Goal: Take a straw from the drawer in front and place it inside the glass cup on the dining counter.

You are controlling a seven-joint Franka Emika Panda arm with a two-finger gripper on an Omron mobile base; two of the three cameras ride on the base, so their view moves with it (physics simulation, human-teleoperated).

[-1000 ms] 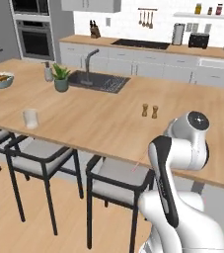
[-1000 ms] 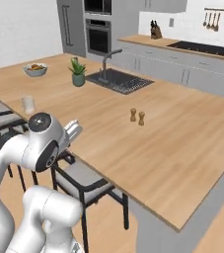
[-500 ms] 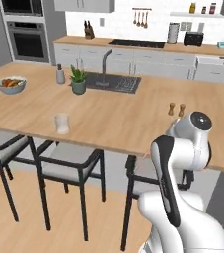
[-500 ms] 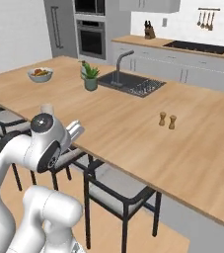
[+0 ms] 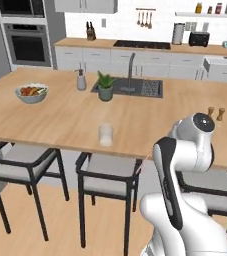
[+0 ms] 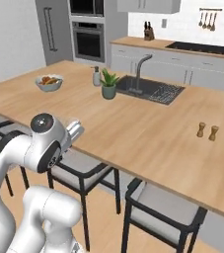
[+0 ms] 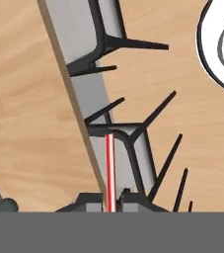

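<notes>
1. Gripper (image 7: 111, 206): fingertips visible near the hand view's bottom edge, with the straw (image 7: 109, 168) between them.
2. Straw's bent end: can't tell.
3. Stool (image 7: 114, 69) ahead of gripper: seat cropped at top.

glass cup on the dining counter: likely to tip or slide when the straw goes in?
The glass cup looks small, clear and handle-free, so probably light; a sideways nudge might slide it on the smooth dining counter. It stands near the counter's front edge, so a push could carry it off. The straw in the gripper is very thin, likely exerting little force.
</notes>
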